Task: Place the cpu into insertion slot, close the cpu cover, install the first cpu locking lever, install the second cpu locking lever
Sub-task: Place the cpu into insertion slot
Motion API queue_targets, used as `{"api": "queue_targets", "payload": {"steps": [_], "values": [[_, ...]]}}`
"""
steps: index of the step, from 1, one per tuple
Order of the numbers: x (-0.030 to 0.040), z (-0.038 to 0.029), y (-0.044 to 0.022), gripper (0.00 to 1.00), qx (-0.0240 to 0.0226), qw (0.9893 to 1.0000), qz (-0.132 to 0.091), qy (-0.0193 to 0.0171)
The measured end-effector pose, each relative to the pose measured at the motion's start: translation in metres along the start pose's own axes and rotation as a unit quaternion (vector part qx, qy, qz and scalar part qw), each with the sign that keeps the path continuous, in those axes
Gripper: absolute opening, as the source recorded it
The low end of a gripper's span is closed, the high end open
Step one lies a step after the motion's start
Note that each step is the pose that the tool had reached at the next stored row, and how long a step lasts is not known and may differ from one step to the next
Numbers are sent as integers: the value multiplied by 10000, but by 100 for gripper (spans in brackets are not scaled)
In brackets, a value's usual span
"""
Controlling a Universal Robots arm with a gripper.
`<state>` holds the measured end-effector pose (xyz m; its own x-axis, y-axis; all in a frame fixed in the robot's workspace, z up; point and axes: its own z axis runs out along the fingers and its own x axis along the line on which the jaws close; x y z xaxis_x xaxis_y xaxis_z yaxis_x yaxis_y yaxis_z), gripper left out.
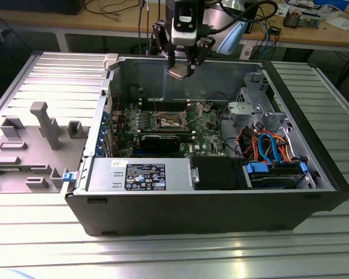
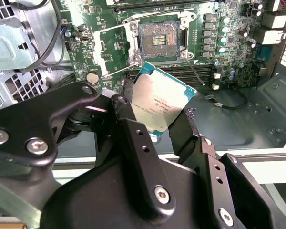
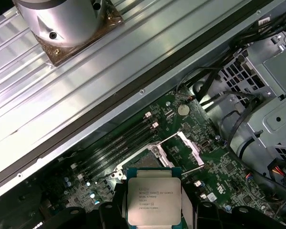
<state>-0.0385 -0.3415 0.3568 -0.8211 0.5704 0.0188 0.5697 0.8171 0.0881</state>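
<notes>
cpu [image 2: 158,101] lower edge hidden behind hand [image 2: 155,112]

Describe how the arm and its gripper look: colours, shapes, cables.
The gripper is matte black, built of chunky, rounded linkage bars joined by silver socket-head screws. Its fingers are slim black bars with small holes. In the exterior view, the wrist above it is black with a pale silver-white front panel, and black cables loop beside it.

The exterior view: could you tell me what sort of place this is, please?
Probably a robotics lab or workshop: an open computer case sits on a ribbed metal table, a cable-strewn wooden workbench stands behind, and the gripper holds the cpu over the case.
</notes>
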Motion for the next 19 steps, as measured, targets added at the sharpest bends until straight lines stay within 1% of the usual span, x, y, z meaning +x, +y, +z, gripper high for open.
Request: {"api": "queue_targets", "payload": {"steps": [15,19], "values": [[0,4,0,54,-1,10000,20,-1],[0,6,0,54,-2,10000,75,-7]]}}
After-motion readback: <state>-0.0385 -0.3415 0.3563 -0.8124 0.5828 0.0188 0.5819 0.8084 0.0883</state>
